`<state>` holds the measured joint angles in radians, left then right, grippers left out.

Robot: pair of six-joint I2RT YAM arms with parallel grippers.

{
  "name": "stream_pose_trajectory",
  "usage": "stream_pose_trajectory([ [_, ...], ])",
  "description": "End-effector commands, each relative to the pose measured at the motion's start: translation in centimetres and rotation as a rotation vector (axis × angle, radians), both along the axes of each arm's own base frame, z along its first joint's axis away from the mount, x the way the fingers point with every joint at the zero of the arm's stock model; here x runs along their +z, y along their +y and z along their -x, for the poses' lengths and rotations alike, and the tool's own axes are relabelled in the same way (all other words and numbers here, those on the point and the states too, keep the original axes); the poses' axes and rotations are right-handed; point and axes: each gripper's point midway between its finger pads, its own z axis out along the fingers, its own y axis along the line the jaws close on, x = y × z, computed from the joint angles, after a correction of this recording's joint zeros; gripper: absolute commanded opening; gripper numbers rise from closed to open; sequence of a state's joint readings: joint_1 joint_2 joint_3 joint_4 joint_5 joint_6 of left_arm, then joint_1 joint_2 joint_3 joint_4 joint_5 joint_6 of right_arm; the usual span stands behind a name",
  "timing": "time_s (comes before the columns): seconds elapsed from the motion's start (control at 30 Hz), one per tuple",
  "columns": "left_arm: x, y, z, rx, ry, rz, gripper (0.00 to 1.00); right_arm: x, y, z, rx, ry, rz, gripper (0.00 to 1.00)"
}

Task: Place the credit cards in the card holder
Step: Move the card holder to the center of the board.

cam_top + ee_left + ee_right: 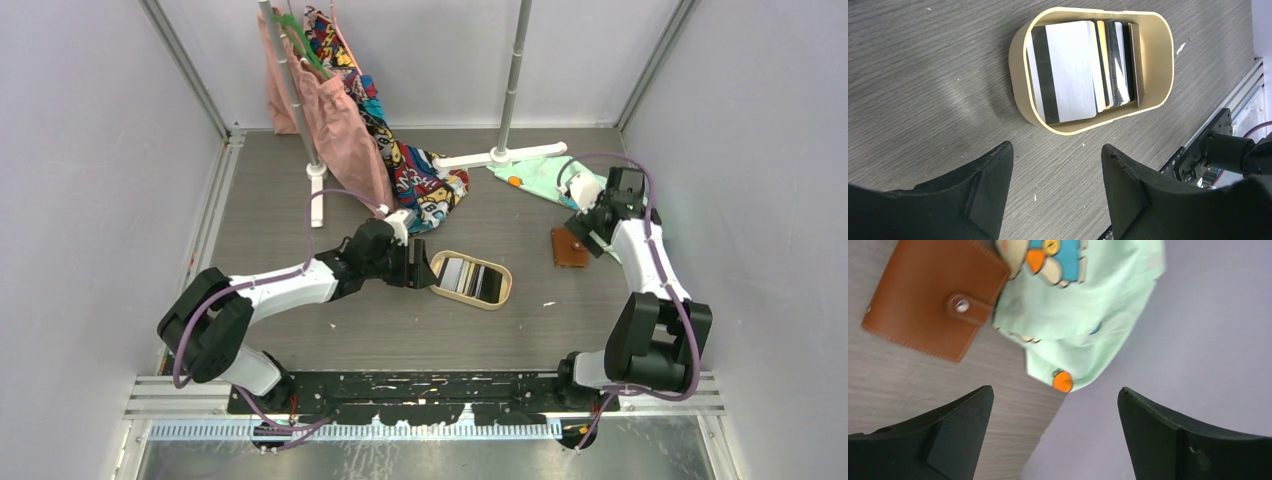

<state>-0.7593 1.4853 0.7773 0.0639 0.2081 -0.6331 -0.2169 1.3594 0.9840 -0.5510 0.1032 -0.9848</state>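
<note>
Card pick-up looks in hand: left gripper [1055, 186], open and empty, sits below the cards [1070, 70] in the tray [1017, 75] at top centre; right gripper [1055, 432] (open too) likely must unsnap the closed holder [923, 295], upper left.

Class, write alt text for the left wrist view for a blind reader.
An oval tan tray holds overlapping credit cards, the leftmost silver with a black stripe, on a grey table. The left gripper hangs open and empty, short of it.

You'll see the credit cards [1068, 75] lying overlapped in the oval tray [1016, 70]; the brown card holder [928, 295] lies snapped shut on the counter [923, 75].
</note>
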Motion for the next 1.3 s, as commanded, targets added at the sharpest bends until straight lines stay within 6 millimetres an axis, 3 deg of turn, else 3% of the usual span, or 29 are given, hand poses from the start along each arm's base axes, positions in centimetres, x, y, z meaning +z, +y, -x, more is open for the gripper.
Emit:
stream_pose_trajectory([
  [0.0, 2.8, -1.5, -1.4, -0.009, -0.081, 0.062, 0.65, 4.8, -1.1, -3.3, -0.027, -0.154, 0.02, 0.99],
  [0.13, 2.9, -1.5, -1.4, -0.02, -0.095, 0.061, 0.65, 3.4, -3.6, -2.4, -0.013, -0.149, 0.198, 0.99],
  [0.2, 2.9, -1.5, -1.3, -0.026, -0.101, 0.064, 0.65, 3.8, -3.6, -1.8, -0.059, -0.113, 0.157, 0.99],
  [0.27, 3.1, -1.6, -1.2, -0.032, -0.106, 0.074, 0.65, 4.9, -2.2, -1.5, -0.132, -0.118, 0.0, 0.99],
  [0.4, 3.5, -2.0, -0.9, -0.059, -0.112, 0.101, 0.65, 7.5, 3.2, 0.1, -0.153, -0.14, -0.322, 0.99],
  [0.53, 3.7, -2.6, -0.8, -0.093, -0.102, 0.105, 0.65, 10.0, 5.5, 1.8, -0.125, -0.174, -0.404, 1.0],
  [0.63, 3.9, -3.3, -0.9, -0.117, -0.086, 0.113, 0.65, 11.2, 5.1, 2.3, -0.157, -0.229, -0.388, 0.99],
  [0.77, 4.2, -3.8, -1.0, -0.125, -0.083, 0.127, 0.65, 14.0, 2.8, 1.7, -0.368, -0.366, -0.362, 0.99],
  [0.87, 4.2, -3.9, -1.1, -0.123, -0.085, 0.131, 0.65, 16.0, 3.2, 1.8, -0.394, -0.403, -0.374, 1.0],
  [1.13, 4.2, -4.2, -0.9, -0.146, -0.071, 0.137, 0.65, 15.0, 4.2, 2.6, -0.369, -0.369, -0.376, 0.99],
  [1.27, 4.7, -3.9, -0.5, -0.156, -0.087, 0.138, 0.65, 14.1, 9.7, 4.5, -0.031, -0.148, -0.506, 1.0],
])
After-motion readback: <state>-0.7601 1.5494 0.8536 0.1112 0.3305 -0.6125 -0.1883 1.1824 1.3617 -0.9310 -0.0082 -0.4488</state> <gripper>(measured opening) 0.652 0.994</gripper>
